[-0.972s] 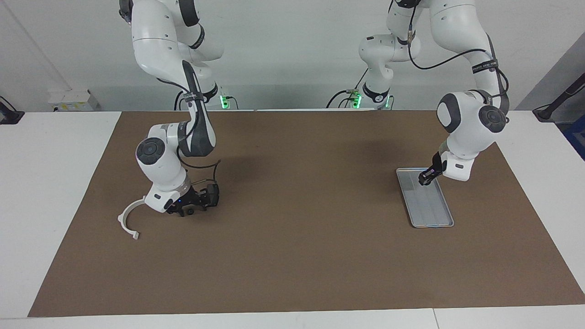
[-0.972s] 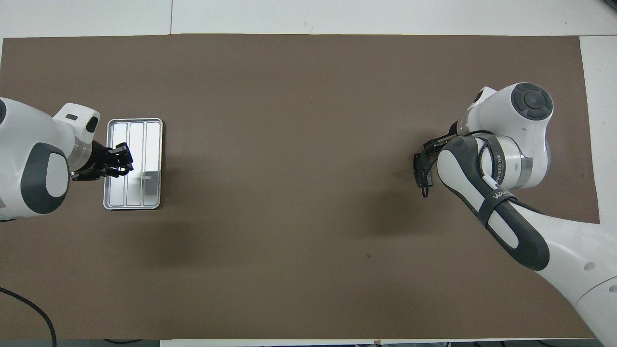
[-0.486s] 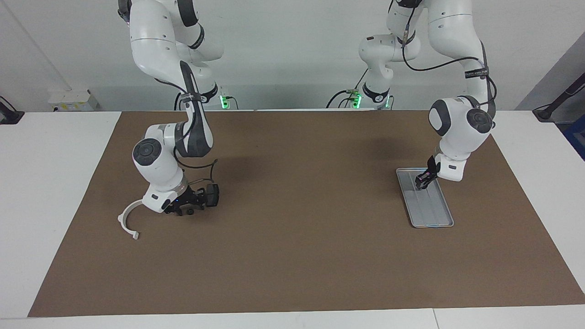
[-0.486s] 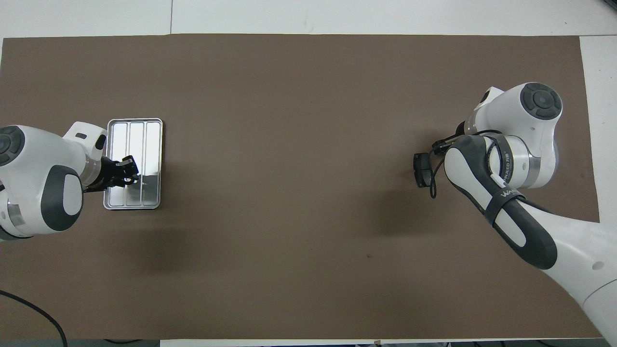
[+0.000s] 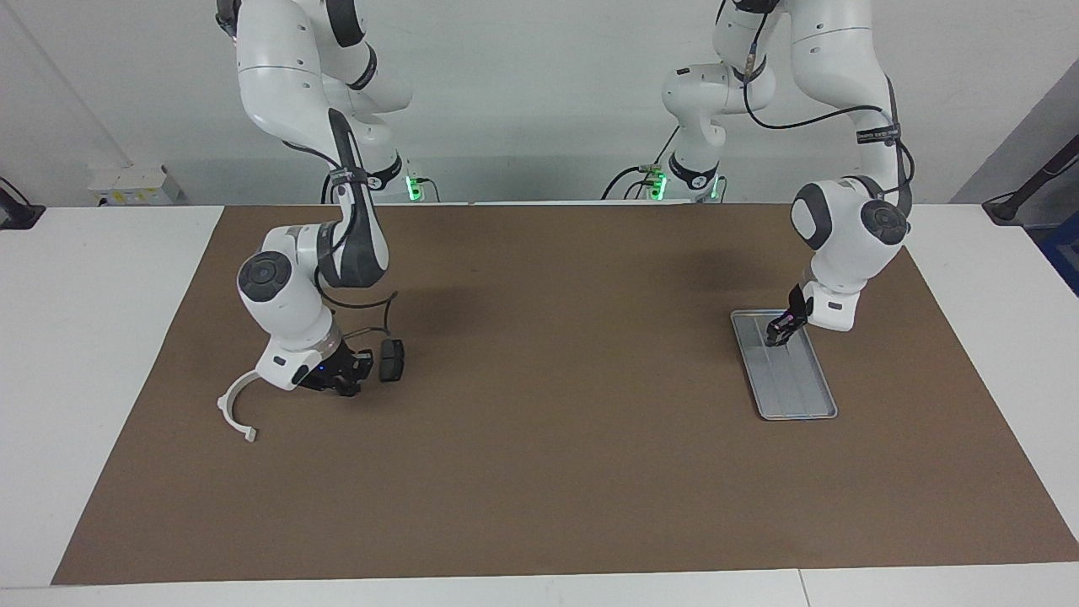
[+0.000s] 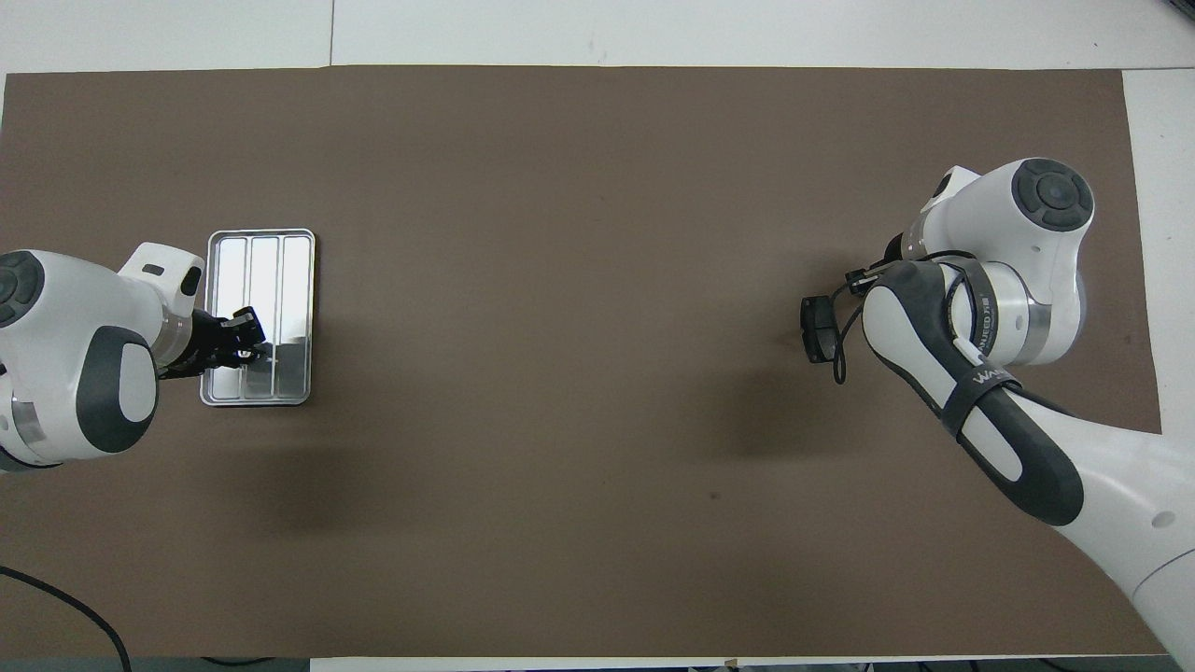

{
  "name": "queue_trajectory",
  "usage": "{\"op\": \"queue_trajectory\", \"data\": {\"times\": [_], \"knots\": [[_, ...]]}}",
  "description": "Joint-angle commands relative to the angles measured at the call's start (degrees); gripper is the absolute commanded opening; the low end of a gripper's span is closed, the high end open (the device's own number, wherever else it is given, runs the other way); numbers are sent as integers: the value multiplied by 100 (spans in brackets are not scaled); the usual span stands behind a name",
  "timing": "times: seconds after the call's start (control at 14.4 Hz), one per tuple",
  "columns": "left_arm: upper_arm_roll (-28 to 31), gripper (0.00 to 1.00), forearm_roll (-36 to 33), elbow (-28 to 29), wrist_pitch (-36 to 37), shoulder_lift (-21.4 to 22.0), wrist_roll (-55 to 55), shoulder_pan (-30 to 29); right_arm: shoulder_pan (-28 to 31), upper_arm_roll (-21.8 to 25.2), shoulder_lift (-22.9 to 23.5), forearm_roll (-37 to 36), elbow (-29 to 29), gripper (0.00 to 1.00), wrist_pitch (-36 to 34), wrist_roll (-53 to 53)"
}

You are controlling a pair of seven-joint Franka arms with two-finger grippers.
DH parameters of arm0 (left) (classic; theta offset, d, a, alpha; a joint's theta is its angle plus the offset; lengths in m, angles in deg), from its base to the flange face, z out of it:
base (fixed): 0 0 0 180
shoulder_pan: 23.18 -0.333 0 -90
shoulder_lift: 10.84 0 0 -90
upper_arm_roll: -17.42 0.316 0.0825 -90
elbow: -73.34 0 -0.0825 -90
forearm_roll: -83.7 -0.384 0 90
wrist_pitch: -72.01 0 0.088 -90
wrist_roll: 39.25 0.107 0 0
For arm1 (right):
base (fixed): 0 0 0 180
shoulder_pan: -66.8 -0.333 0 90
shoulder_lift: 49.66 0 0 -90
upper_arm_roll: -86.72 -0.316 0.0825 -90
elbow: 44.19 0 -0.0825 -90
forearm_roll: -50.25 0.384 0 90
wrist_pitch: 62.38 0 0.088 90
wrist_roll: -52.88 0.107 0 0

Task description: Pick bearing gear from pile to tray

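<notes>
Left gripper [image 5: 774, 340] over tray [image 5: 801, 396], near its robot-side rim; right gripper [image 5: 344, 386] low beside bracket [image 5: 233, 405]. Grip states: cannot tell.

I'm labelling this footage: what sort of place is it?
Probably a robotics lab test bench: two white robot arms at a white table under a brown mat, with a flat silver-grey metal tray and a white curved arc bracket.

facing: high, across table, toward robots | overhead: steeply down | shared: tray [image 5: 784, 371]
</notes>
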Motion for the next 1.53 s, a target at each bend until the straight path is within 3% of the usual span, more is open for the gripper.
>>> {"op": "queue_trajectory", "data": {"times": [0.0, 0.28, 0.49, 0.56, 0.62, 0.69, 0.9, 1.32, 1.46], "knots": [[-62, 0, -27, 303, -221, 199, -139, -38, 4, -54, 13, 25, 23, 0, -149, 21], [-71, 0, -27, 303, -221, 199, -148, -38, -215, -98, -109, 25, 629, 0, -852, 565], [-71, 37, -27, 320, -256, 190, -148, -38, -698, -98, -224, 25, 1209, 0, -1484, 1320], [-71, 56, -27, 321, -256, 190, -140, -38, -926, -98, -250, 34, 1376, 0, -1652, 1514], [-62, 93, -27, 303, -248, 190, -140, -38, -1180, -98, -294, 34, 1491, 0, -1758, 1795], [-62, 100, -27, 286, -213, 190, -140, -29, -1392, -98, -295, 25, 1631, 0, -1872, 2128], [-71, 100, -27, 40, -46, 172, -166, -3, -2060, -98, -277, 8, 2027, 0, -2172, 3008], [-106, 100, -27, -523, 631, 181, -192, 84, -3439, -98, -172, -45, 2002, 0, -1900, 4362], [-106, 100, 16, -541, 623, 181, -218, 146, -3608, -107, 12, -45, 1914, 0, -1593, 4565]]}}
